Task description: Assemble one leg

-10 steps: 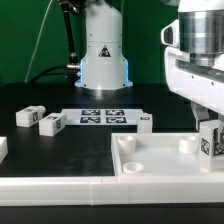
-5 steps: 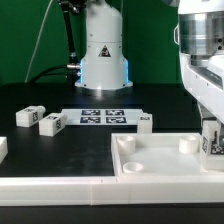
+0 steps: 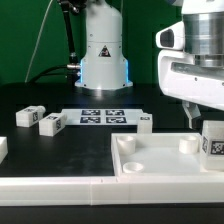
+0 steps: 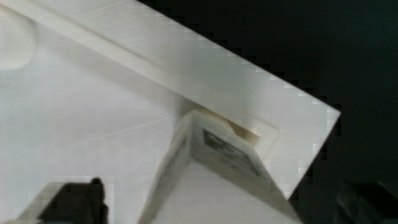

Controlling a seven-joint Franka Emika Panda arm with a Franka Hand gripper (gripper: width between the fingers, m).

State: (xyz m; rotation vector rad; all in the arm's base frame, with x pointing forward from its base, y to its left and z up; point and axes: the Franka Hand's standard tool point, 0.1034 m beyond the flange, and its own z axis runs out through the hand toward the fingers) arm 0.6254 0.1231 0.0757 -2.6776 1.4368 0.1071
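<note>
1 leg [image 3: 213,141] is seated at the tray's [image 3: 150,170] 3 o'clock corner; the gripper [image 3: 192,112] is seen still around it, holding nothing, jaws wide open. Tightening is judged next.

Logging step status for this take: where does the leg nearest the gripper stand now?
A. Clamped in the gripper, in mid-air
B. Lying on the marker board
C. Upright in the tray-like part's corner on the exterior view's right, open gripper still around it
C: the leg stands upright at the tray-like part's corner, with the open gripper still around it.
</note>
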